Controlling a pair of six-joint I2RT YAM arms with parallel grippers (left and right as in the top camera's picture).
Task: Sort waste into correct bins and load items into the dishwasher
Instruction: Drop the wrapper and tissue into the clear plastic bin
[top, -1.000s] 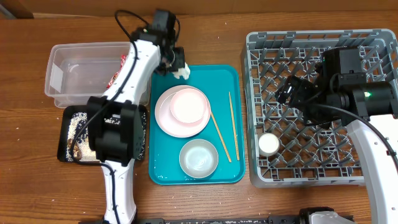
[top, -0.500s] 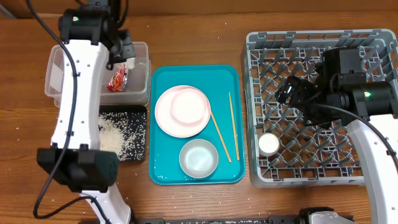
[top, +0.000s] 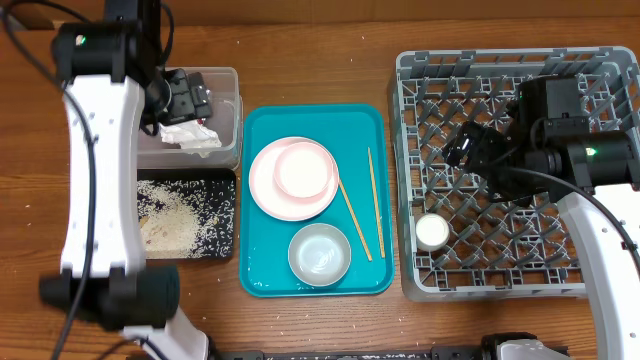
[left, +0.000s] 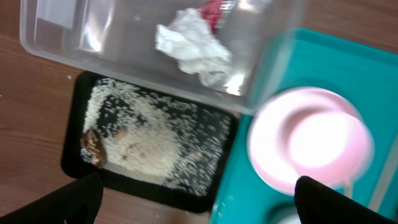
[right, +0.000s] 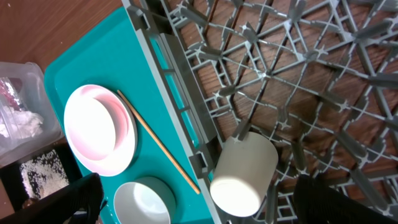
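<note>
My left gripper (top: 186, 98) hangs open and empty over the clear tub (top: 236, 110). A crumpled white tissue (left: 193, 45) lies loose in that tub beside the red wrapper (left: 212, 10). Rice and brown scraps (left: 134, 140) cover the black tray (top: 232, 232). On the teal tray sit the pink-rimmed plate (top: 293, 178), the pale bowl (top: 319, 253) and two chopsticks (top: 356, 222). The white cup (top: 432, 232) lies in the grey dish rack (top: 560, 250). Above the rack, my right gripper (top: 470, 145) is open with nothing in it.
The teal tray (top: 360, 125) lies between the bins and the rack. A few rice grains are scattered on the wooden table (top: 40, 230) left of the black tray. The rack's upright pegs (right: 292, 74) stand below the right gripper.
The left arm swung left from the teal tray to above the clear tub. Its gripper opened, and the tissue it held now lies in the tub. The right arm has not moved.
</note>
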